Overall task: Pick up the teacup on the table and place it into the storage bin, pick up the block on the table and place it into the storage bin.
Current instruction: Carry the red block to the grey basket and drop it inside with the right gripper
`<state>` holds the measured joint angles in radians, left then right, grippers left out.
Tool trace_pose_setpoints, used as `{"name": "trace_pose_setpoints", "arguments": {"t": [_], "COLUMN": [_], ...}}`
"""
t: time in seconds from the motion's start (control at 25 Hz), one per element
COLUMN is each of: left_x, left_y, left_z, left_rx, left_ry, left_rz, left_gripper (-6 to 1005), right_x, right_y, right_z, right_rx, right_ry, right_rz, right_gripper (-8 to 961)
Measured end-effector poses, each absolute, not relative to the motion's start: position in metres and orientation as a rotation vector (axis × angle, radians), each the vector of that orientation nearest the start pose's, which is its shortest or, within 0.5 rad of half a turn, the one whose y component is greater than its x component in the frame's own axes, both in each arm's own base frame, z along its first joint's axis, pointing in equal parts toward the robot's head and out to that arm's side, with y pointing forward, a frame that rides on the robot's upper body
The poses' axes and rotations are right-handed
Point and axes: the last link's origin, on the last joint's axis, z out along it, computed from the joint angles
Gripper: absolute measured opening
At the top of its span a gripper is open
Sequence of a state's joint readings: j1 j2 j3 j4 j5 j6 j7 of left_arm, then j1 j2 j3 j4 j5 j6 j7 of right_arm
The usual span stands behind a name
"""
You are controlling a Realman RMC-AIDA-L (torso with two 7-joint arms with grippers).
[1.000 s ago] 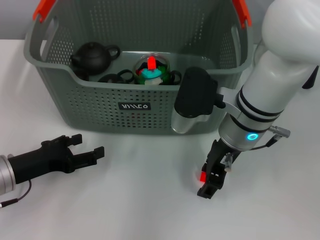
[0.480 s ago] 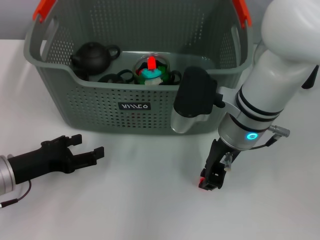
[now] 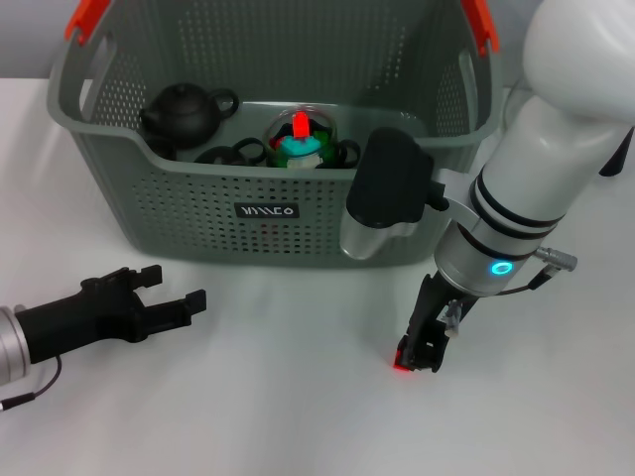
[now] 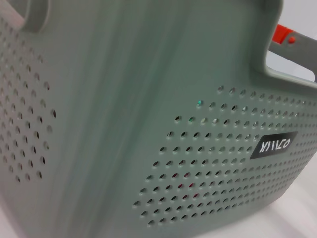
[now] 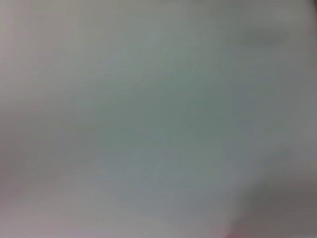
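Head view: large grey perforated plastic storage bin [image 3: 198, 213] with orange-red handle pieces fills the upper half of the frame, standing on the white table [image 3: 278, 416]. A small black label with white lettering [image 3: 267, 210] sits on the near wall of the bin, left of centre.

Inside the bin, upper left: a black round teapot with lid knob and loop handle [image 3: 185, 112]. Centre of the bin: a clear dome-shaped object with teal and red pieces inside [image 3: 302, 140], with dark ring-shaped items [image 3: 230, 154] lying beside it on the bin floor. No item here can be told for certain as the teacup.

Right end effector [image 3: 420, 353]: lower right of centre, pointing down at the table, just in front of the bin's right near corner. Its black fingers are closed in on a small red block [image 3: 403, 357], of which only a red sliver shows at the fingertips' left side, down at the table surface. Whether the block is lifted clear of the table cannot be told. A blue ring light glows on the wrist above.

Left end effector [image 3: 169, 296]: lower left of the frame, lying low over the table, fingers spread apart and empty, pointing right.

Left wrist view: bin wall and label only. Right wrist view: blurred grey, nothing discernible.
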<state>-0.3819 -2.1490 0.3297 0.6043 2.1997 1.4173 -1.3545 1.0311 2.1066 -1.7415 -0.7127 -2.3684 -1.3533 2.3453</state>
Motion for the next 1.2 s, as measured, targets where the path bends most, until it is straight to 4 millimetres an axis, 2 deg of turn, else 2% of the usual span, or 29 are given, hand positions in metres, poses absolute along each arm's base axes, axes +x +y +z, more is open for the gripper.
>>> {"name": "trace_pose_setpoints", "arguments": {"t": [0.28,0.32,0.36,0.4,0.56,0.6,0.64,0.68,0.88,1.04,1.12,1.2], "left_x": [-0.349,-0.349,-0.349,-0.349,-0.349,-0.349,-0.348,-0.348,-0.347,-0.345,-0.343,-0.342], "left_y": [0.277,0.277,0.277,0.277,0.277,0.277,0.278,0.278,0.282,0.283,0.284,0.285], "left_z": [-0.011,-0.011,-0.011,-0.011,-0.011,-0.011,-0.011,-0.011,-0.011,-0.012,-0.012,-0.011], "left_rx": [-2.343,-2.343,-2.343,-2.344,-2.344,-2.344,-2.345,-2.344,-2.346,-2.355,-2.360,-2.360], "left_ry": [-1.054,-1.054,-1.054,-1.054,-1.053,-1.052,-1.051,-1.051,-1.043,-1.036,-1.037,-1.046], "left_rz": [-0.615,-0.614,-0.615,-0.615,-0.614,-0.614,-0.614,-0.614,-0.611,-0.612,-0.617,-0.621], "left_gripper": [915,915,915,915,915,915,915,915,915,914,914,914], "right_x": [0.125,0.119,0.119,0.116,0.114,0.116,0.118,0.118,0.120,0.117,0.114,0.108], "right_y": [0.355,0.354,0.354,0.353,0.348,0.346,0.342,0.342,0.333,0.332,0.337,0.349], "right_z": [-0.099,-0.087,-0.087,-0.079,-0.038,-0.027,-0.005,-0.005,0.039,0.065,0.076,0.083], "right_rx": [-3.012,-3.046,-3.046,-3.067,-3.148,-3.173,-3.217,-3.217,-3.265,-3.120,-3.000,-2.864], "right_ry": [0.460,0.475,0.475,0.482,0.528,0.550,0.577,0.577,0.516,0.350,0.291,0.279], "right_rz": [-0.806,-0.745,-0.745,-0.698,-0.458,-0.378,-0.187,-0.187,0.418,0.924,1.087,1.156], "right_gripper": [115,115,116,117,119,120,121,121,124,127,128,130]}}
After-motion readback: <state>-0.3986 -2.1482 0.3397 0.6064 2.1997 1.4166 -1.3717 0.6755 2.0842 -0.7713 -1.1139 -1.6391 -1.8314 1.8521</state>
